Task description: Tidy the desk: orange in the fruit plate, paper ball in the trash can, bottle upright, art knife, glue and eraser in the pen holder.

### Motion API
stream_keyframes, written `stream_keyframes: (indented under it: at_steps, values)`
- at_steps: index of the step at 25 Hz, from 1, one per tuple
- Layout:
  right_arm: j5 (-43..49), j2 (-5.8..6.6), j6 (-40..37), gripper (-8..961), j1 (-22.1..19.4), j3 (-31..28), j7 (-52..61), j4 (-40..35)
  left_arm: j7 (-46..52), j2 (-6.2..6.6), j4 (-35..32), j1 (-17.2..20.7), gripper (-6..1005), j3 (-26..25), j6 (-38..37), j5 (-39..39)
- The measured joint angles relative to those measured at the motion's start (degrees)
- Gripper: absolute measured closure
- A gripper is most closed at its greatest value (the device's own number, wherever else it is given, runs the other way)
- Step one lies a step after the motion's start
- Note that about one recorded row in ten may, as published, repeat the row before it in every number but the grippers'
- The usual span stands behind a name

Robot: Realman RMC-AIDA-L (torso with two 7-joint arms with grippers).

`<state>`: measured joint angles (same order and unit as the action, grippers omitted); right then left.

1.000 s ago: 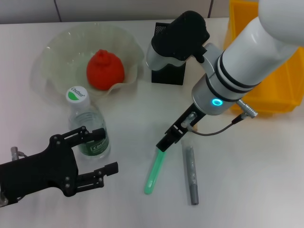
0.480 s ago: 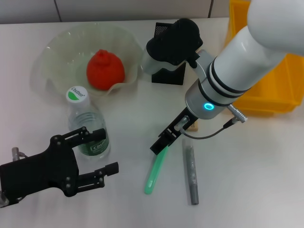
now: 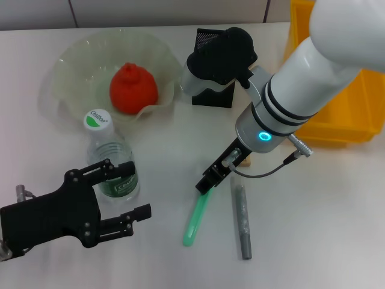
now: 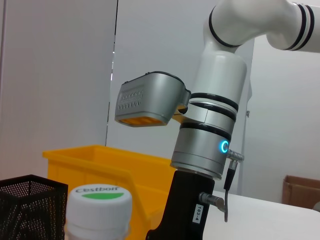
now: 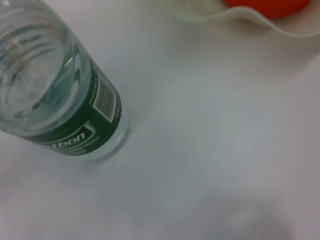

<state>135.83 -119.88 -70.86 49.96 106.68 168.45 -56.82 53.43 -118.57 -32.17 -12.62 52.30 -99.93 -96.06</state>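
A white worktop (image 3: 313,229) carries everything, with pale wall panels behind it in the left wrist view; a yellow bin (image 3: 337,90) sits at its far right corner, and a black mesh pen holder (image 3: 213,90) stands at the far edge near the middle, partly hidden by the right arm. Toward the far left corner lies the translucent fruit plate (image 3: 66,66) with the orange (image 3: 133,89) resting inside it; just in front of the plate the bottle (image 3: 111,159) stands upright, white cap on, green label facing the near edge.

The left gripper (image 3: 123,195) hangs near the front left corner, its black fingers spread apart and holding nothing, one finger overlapping the bottle's label in the head view and the other free toward the near edge.

The right gripper (image 3: 210,180) reaches down to the middle of the worktop; its black tip sits right at the far end of the green art knife (image 3: 195,218), which lies flat and points toward the near edge; whether the fingers are clamped on the knife or merely touching it cannot be told. Just beside the knife, on the side of the yellow bin, lies the grey glue stick (image 3: 242,221), roughly parallel to it and not touching it; a small tan object shows under the right wrist, too hidden to identify.
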Motion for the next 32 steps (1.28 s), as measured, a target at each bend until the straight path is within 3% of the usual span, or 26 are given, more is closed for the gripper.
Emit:
stream_keyframes:
  at_steps: [3,9,14,19,22,32]
  values:
    - [-0.03,0.0,0.0,201,0.0,-0.06,0.0,0.03,0.0,0.0,0.0,-0.01,214,-0.03,0.03,0.0]
    - [-1.11,0.0,0.15,398,-0.02,-0.15,-0.06,0.1,0.0,0.09,0.0,-0.06,213,-0.09,0.15,0.0]
    - [-1.74,0.0,0.45,469,-0.1,-0.24,-0.37,0.36,0.0,0.1,0.0,-0.14,213,-0.09,0.32,-0.01]
    - [-1.78,0.0,0.88,462,-0.19,0.03,-0.56,0.13,0.0,0.1,0.0,-0.14,214,-0.09,0.35,-0.01]
    - [-2.02,0.0,1.31,387,-0.4,0.06,-0.67,0.03,0.0,0.1,0.0,-0.17,214,-0.05,0.35,-0.01]
    - [-3.57,0.0,3.01,358,-0.41,0.14,-0.58,1.11,0.0,0.09,0.0,-0.32,213,-0.06,0.35,-0.01]
